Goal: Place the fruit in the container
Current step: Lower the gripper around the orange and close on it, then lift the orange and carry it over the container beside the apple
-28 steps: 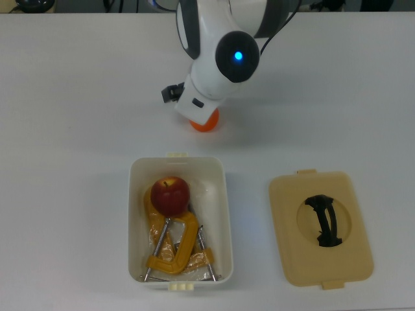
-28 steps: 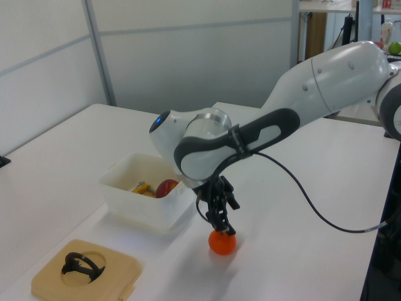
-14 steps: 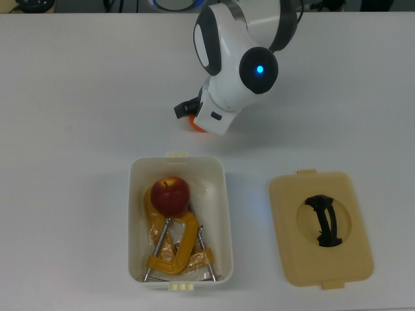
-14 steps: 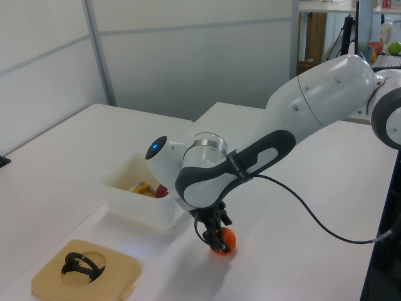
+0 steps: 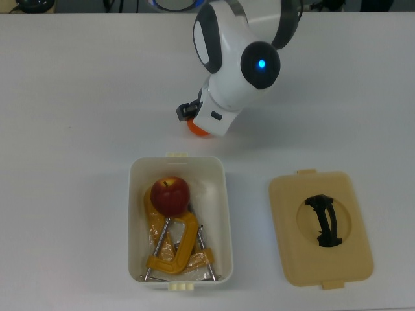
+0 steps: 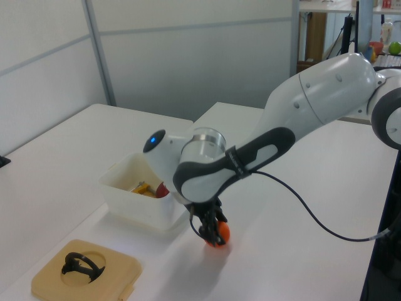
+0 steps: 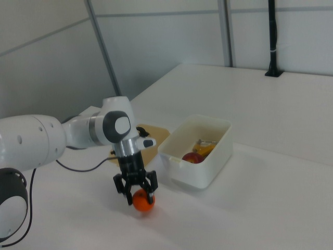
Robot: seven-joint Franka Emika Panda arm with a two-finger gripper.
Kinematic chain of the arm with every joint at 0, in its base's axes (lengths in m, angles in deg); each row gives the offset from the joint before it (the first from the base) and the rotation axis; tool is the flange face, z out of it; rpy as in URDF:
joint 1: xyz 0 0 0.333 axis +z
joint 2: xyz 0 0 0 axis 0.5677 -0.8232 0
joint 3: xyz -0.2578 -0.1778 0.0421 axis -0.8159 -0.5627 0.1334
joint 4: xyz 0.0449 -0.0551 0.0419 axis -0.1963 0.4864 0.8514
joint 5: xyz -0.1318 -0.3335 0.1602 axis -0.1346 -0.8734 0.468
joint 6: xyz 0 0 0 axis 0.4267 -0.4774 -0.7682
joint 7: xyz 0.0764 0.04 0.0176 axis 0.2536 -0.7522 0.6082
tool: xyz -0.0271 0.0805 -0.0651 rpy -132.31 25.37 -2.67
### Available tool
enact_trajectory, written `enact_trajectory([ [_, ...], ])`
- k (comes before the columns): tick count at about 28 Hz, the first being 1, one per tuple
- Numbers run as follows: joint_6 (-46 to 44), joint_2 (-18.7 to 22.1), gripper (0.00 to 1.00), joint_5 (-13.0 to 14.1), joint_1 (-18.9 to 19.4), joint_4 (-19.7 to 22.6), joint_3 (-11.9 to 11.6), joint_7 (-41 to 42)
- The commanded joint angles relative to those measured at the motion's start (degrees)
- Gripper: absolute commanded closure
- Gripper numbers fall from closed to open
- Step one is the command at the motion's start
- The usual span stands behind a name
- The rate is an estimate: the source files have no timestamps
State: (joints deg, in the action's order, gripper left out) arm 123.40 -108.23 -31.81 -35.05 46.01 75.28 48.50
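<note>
Orange fruit pinched at the bench, tub waiting nearby

I have the gripper (image 7: 138, 194) closed around the orange (image 7: 142, 201), low in the right view's centre and seemingly just off the white bench (image 5: 78, 129). My worry is the round skin slipping from so narrow a pinch and rolling away. The apple (image 5: 170, 195) already sits in the container (image 5: 225, 214) atop yellow clamps (image 5: 175, 249), mid-bottom of the top view; a careless drop could bounce out. The beige lid (image 5: 321, 227) lies clear.
</note>
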Motion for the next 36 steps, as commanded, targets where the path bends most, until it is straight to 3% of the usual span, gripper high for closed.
enact_trajectory([
  [1, -1.2, 3.6, 1.0, 5.9, -1.0, -6.8, -0.5, -0.4],
  [8, -0.2, 3.8, 1.0, 8.6, -4.5, -13.1, -0.8, -1.8],
  [13, 13.7, 3.6, 1.0, 10.7, -7.4, -13.5, -0.8, -7.5],
  [18, 24.4, 2.8, 0.98, 10.3, -8.1, -12.2, -1.2, -12.7],
  [20, 25.5, 2.0, 0.68, 9.8, -8.2, -12.2, -1.6, -12.7],
  [23, 25.5, 1.7, 0.0, 9.4, -8.3, -12.1, -2.0, -12.5],
  [26, 25.4, 1.6, 0.0, 7.3, -8.2, -12.0, -2.0, -12.7],
  [31, 22.5, 2.8, 0.0, 7.3, -8.5, -11.3, -2.2, -12.5],
  [36, 10.4, 7.3, 0.0, 7.6, -7.9, -11.3, -5.2, -9.7],
])
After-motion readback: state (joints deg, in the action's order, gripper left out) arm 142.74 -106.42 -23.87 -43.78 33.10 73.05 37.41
